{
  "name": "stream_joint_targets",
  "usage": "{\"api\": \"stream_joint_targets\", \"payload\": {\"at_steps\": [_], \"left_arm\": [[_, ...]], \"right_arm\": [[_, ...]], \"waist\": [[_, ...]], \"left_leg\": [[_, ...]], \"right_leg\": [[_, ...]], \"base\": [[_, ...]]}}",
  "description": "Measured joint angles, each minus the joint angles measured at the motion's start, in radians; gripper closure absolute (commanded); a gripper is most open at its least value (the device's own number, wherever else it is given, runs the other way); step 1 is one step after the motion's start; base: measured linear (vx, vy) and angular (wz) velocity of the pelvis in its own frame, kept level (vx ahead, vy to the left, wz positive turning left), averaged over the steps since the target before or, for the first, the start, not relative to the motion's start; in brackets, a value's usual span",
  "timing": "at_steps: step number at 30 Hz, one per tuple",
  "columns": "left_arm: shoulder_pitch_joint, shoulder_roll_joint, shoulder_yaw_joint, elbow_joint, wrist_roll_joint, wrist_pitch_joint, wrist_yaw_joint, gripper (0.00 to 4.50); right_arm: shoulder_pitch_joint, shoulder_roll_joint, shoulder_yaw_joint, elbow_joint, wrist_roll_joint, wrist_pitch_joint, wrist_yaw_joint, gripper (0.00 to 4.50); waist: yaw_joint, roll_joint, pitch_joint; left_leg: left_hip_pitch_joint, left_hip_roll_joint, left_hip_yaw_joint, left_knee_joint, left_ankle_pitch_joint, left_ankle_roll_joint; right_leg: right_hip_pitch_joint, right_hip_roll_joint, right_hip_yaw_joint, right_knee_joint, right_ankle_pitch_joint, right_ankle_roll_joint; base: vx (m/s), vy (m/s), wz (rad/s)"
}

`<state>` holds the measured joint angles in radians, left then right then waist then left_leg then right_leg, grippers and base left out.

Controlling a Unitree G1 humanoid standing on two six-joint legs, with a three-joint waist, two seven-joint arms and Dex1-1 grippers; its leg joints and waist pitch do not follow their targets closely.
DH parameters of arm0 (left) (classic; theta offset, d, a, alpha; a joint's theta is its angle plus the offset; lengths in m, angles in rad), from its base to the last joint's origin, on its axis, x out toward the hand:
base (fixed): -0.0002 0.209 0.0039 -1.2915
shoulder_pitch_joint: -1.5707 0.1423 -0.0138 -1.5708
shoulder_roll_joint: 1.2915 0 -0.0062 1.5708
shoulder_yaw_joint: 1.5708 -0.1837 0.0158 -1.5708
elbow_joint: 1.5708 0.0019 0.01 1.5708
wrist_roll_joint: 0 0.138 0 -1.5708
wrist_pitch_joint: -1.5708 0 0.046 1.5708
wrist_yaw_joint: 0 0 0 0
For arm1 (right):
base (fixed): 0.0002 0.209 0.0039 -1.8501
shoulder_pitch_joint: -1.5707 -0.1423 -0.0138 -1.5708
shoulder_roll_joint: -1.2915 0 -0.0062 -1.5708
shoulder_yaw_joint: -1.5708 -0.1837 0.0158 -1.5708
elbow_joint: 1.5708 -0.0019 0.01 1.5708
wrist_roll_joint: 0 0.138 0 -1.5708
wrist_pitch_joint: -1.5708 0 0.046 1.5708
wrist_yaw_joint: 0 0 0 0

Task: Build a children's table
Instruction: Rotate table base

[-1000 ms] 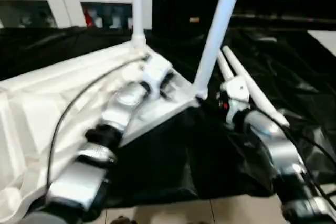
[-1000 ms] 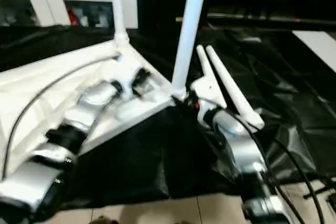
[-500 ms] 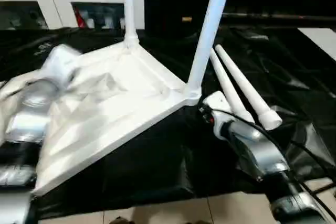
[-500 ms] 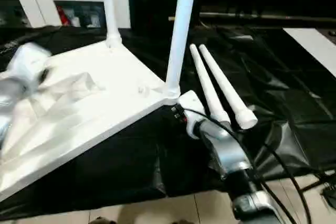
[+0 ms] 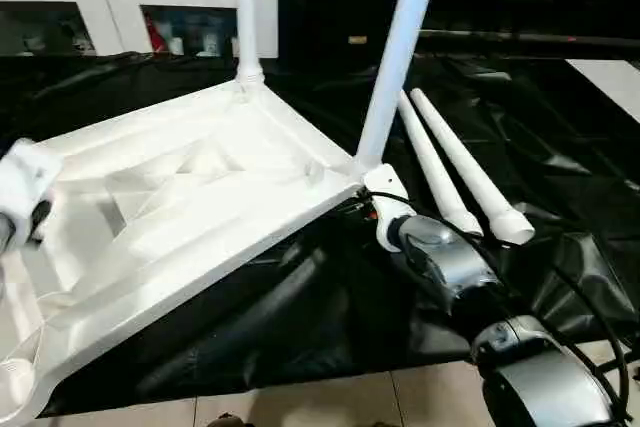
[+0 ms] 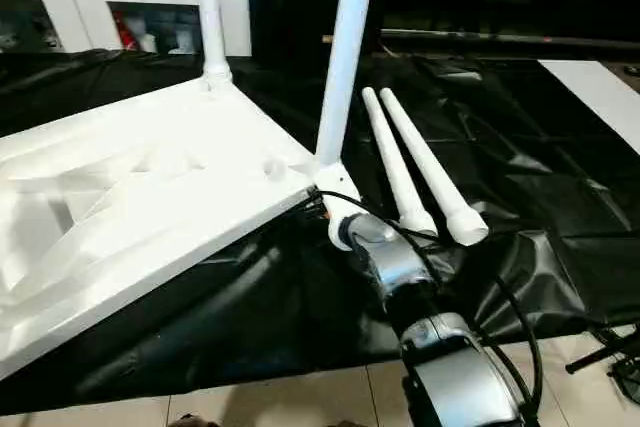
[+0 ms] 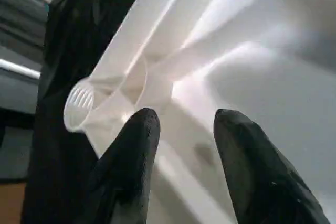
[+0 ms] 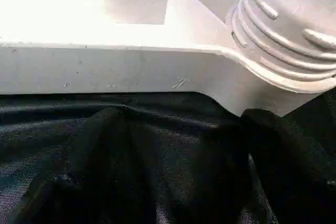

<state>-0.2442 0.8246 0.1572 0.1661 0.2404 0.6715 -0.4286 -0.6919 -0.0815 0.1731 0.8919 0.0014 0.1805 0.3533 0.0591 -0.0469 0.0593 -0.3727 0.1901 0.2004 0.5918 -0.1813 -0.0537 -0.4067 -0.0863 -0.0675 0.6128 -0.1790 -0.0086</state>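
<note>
The children's table top lies upside down on the black cover, ribs up. One white leg stands in its far corner socket and another leg in the corner nearest my right arm. Two loose legs lie side by side to the right. My right gripper is open, its fingers low on the black cover just in front of the table's rim and that leg's ribbed base. My left gripper is open at the top's left side, close to an empty round socket.
The black-covered work table stretches to the right and back. A white glass-door cabinet stands behind. The work table's front edge meets tiled floor. Cables run along my right forearm.
My left arm has pulled back from the far corner leg to the top's left side, and its fingers have opened. My right gripper has moved down at the near corner's rim.
</note>
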Motion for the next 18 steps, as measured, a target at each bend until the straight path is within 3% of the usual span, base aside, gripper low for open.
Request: {"api": "stream_joint_targets", "payload": {"at_steps": [11, 18], "left_arm": [[0.037, 0.097, 0.01, -0.005, 0.06, 0.022, 0.023, 2.46], [0.144, 0.105, -0.079, -0.027, 0.028, 0.079, -0.116, 2.46]], "right_arm": [[-0.049, 0.019, -0.01, 0.122, -0.008, -0.081, -0.013, 0.62], [-0.057, 0.024, -0.018, 0.165, -0.009, -0.122, -0.012, 0.62]], "waist": [[-0.001, 0.001, 0.0], [0.0, 0.001, 0.0]], "left_leg": [[0.002, 0.0, -0.003, 0.0, 0.0, -0.001], [0.003, 0.0, -0.003, 0.0, 0.0, -0.001]], "right_leg": [[0.001, 0.002, 0.001, 0.0, 0.0, 0.0], [0.001, 0.003, 0.001, 0.0, 0.001, 0.0]], "base": [[0.0, 0.0, 0.0], [0.0, 0.0, 0.0]]}}
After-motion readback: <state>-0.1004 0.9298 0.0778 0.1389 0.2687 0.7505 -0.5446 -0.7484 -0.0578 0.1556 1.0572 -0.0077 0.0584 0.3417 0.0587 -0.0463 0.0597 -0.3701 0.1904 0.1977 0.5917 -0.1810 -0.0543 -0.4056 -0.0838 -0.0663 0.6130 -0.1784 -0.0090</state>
